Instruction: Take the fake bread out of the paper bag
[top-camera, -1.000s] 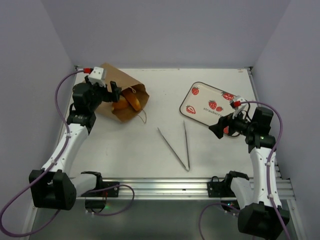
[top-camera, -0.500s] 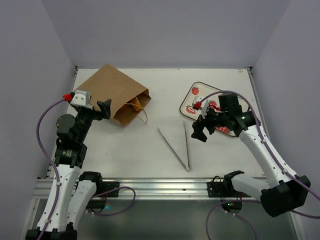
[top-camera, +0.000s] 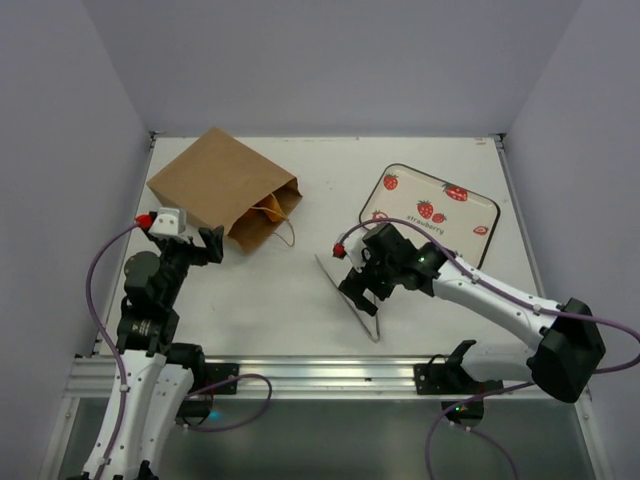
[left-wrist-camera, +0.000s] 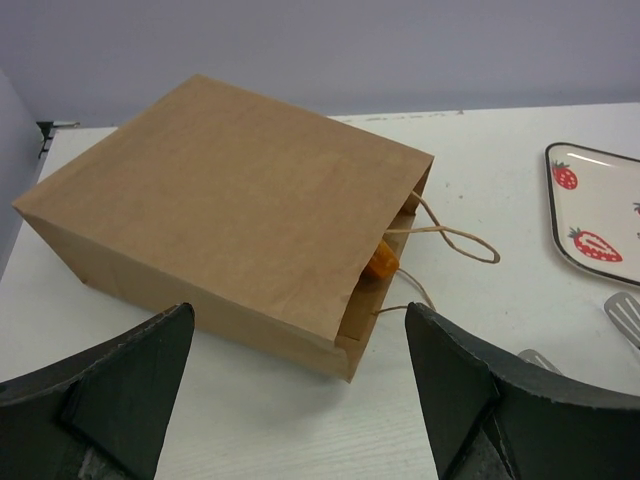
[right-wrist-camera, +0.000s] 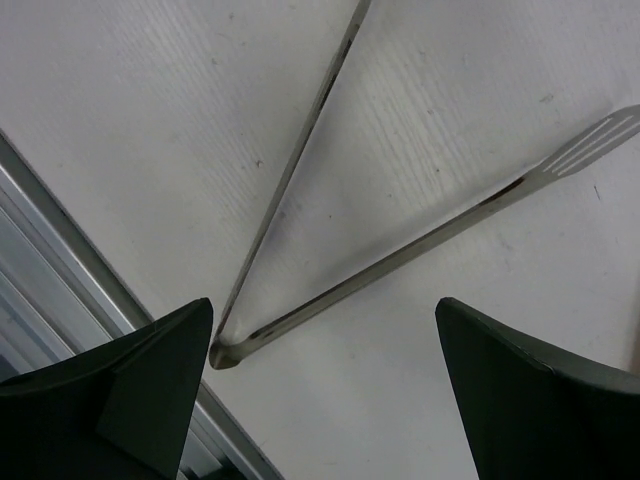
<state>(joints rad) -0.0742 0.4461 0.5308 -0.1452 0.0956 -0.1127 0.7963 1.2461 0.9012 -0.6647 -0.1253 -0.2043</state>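
White table (top-camera: 270, 300), pale lilac walls (top-camera: 330, 60) on 3 sides. Paper bag (top-camera: 222, 195) lies sideways far-left, fake bread (left-wrist-camera: 381, 262) in its mouth. Left gripper (left-wrist-camera: 300, 390) and right gripper (right-wrist-camera: 320, 380) both spread, empty — right over tongs (right-wrist-camera: 450, 220).

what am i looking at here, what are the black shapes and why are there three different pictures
This is a pair of robot arms bolted to the near edge of a white table. The wide picture comes from a fixed camera above and behind them. The other two come from a small camera on each arm's wrist. The black shapes at the bottom of those are the two fingers of that arm's own tool.

On the table lie a brown paper bag on its side, metal tongs and a strawberry-print tray. Something orange in the bag's mouth is likely the fake bread.

The left tool is open and faces the bag. The right tool is open over the tongs. Neither holds anything.
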